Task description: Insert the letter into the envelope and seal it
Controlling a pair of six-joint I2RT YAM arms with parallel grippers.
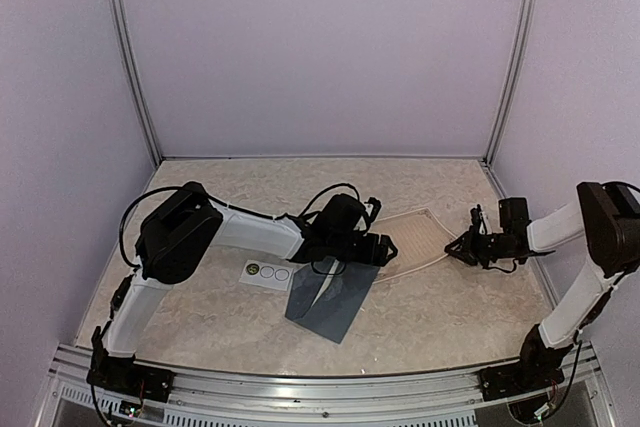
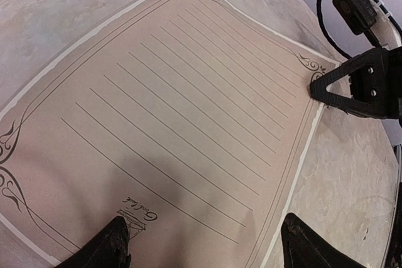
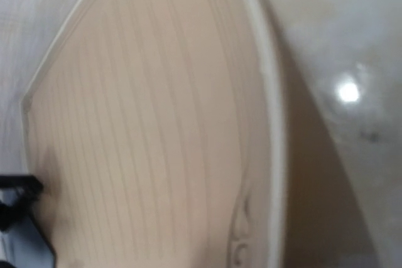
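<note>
The letter point(image 1: 415, 237), a beige lined sheet with scrollwork corners, lies right of the table's middle and fills the left wrist view point(image 2: 176, 92). My left gripper point(image 1: 385, 249) is open over its left end, with the fingertips point(image 2: 116, 246) spread wide across the sheet's short edge and nothing between them. My right gripper point(image 1: 462, 245) is at the letter's right corner, and its black finger point(image 2: 330, 89) pinches that corner. In the blurred right wrist view the letter point(image 3: 157, 123) curves up off the table and my own fingers are hidden. The dark slate envelope point(image 1: 330, 302) lies open near the front.
A small white sticker strip point(image 1: 267, 272) with circles lies left of the envelope. The beige marbled table point(image 1: 230, 332) is enclosed by lilac walls, with an aluminium rail point(image 1: 320, 387) along the near edge. The left arm's cables loop above its wrist point(image 1: 340, 192).
</note>
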